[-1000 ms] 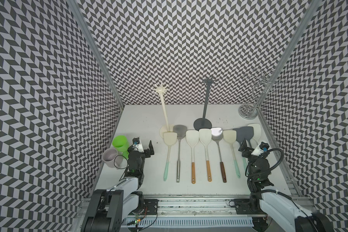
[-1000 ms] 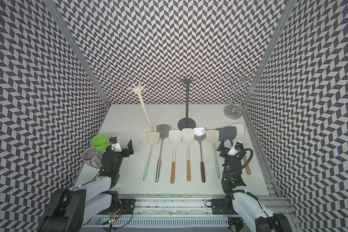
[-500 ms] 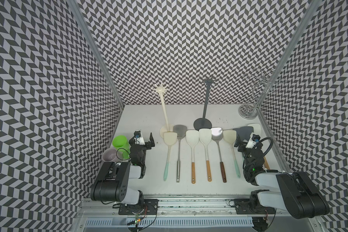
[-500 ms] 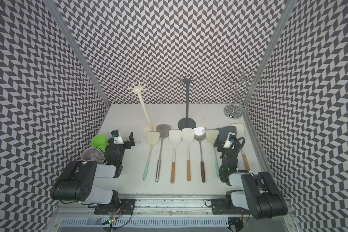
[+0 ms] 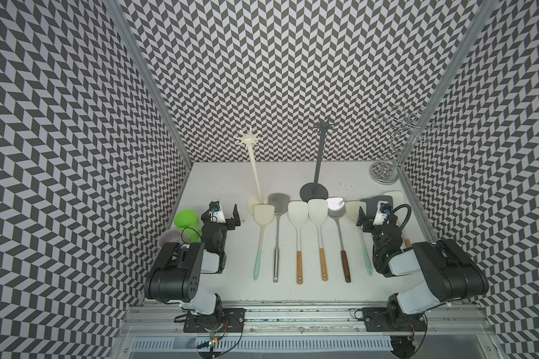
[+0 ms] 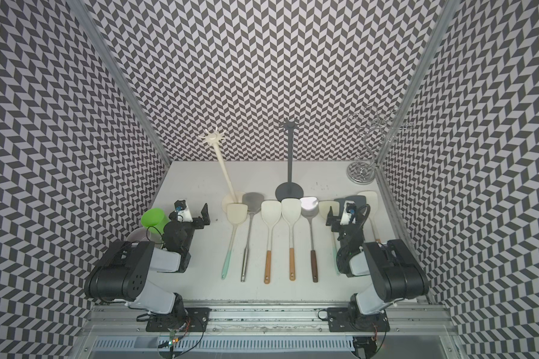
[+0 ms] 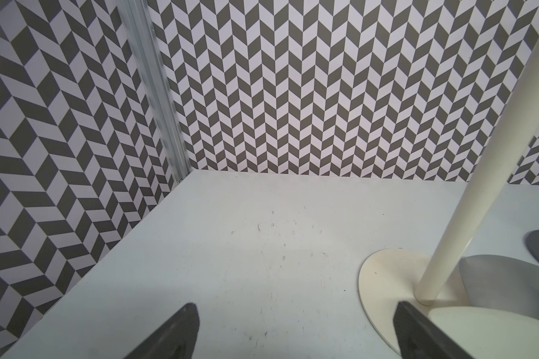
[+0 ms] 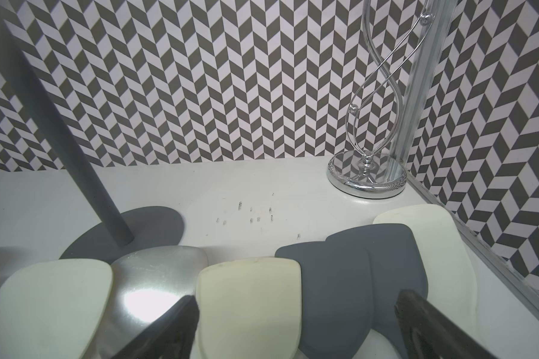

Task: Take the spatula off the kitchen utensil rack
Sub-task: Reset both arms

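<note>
Spatulas (image 5: 298, 211) lie flat in a row on the bench (image 5: 218, 180), blades just near of the cream rack (image 5: 256, 174) and grey rack (image 5: 318, 161). Left hand (image 5: 224, 216) stands wide, holding nothing, left of the row; right hand (image 5: 378, 216), wide too, at its right end.

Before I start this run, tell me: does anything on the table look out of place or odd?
Yes. The cream rack, dark grey rack and chrome rack all stand bare, no spatula hanging on any. The spatulas lie in a row on the table instead, one cream spatula head overlapping the cream rack's base.
</note>
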